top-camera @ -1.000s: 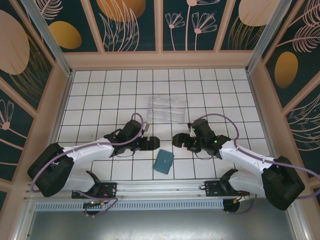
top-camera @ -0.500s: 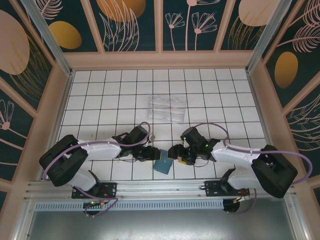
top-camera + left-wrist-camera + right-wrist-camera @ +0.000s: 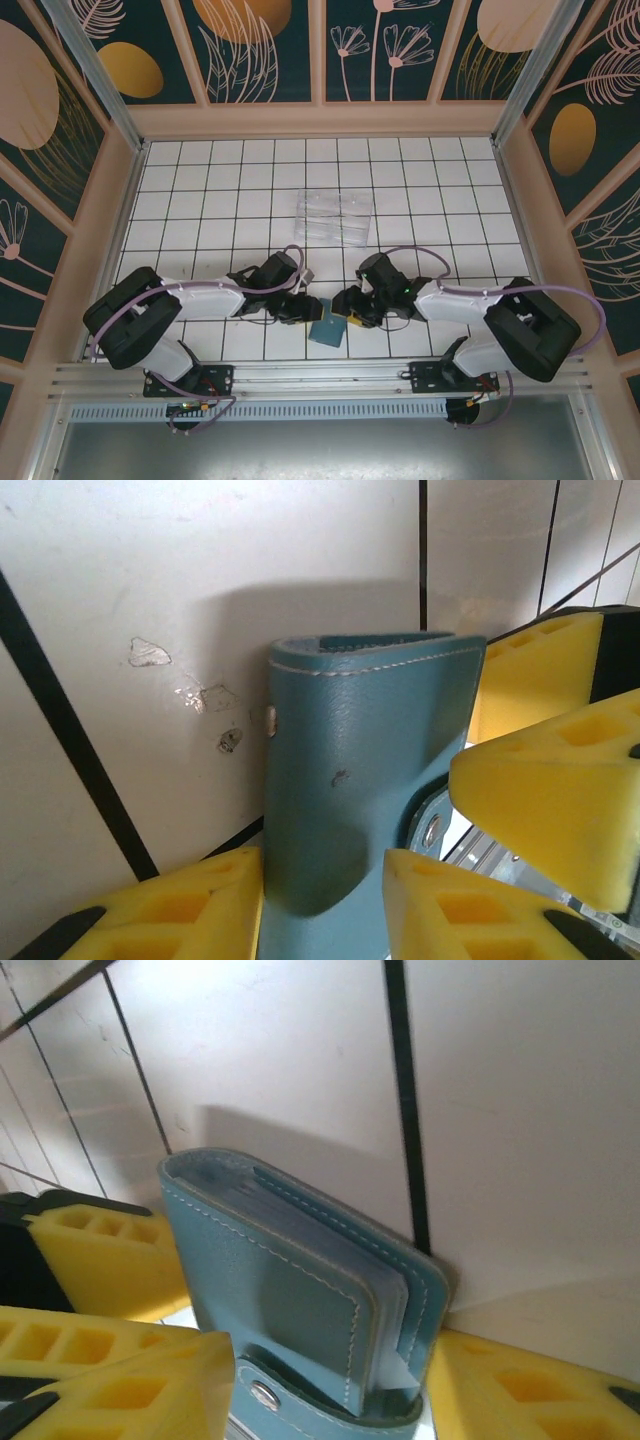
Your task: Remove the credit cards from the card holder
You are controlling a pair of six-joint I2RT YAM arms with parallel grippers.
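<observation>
- While both arms are leaning low over the white tiled table (image 3: 200, 200), the teal card holder (image 3: 327, 331) is lying flat on it, closed, between the two claws; every place below is given from the card holder.
- Far to its left, the left arm's black shoulder is resting, and a white forearm is stretching in towards it.
- Just left of the card holder, the left gripper (image 3: 304, 308) is touching its upper left corner.
- Seen from the left wrist camera, that claw's two yellow fingers are closing in on opposite sides of the card holder. Whether the claw is clamped on it yet cannot be told.
- Beyond the card holder, well apart from it, a clear plastic tray (image 3: 335, 217) is sitting on the tiles.
- At the card holder's open end, seen from the right wrist camera, blue-grey leaves (image 3: 392, 1300) are showing between the teal covers. Whether any of them are the credit cards cannot be told.
- Below those leaves, a small metal snap stud (image 3: 263, 1392) is sitting on the strap.
- Just right of the card holder, the right gripper (image 3: 346, 306) is meeting its upper right corner.
- From its own wrist camera, that claw's yellow fingers are sitting on either side of the card holder, right at its edges. Whether they are squeezing it or only framing it cannot be told.
- Far to the right, the right arm's black shoulder is resting.
</observation>
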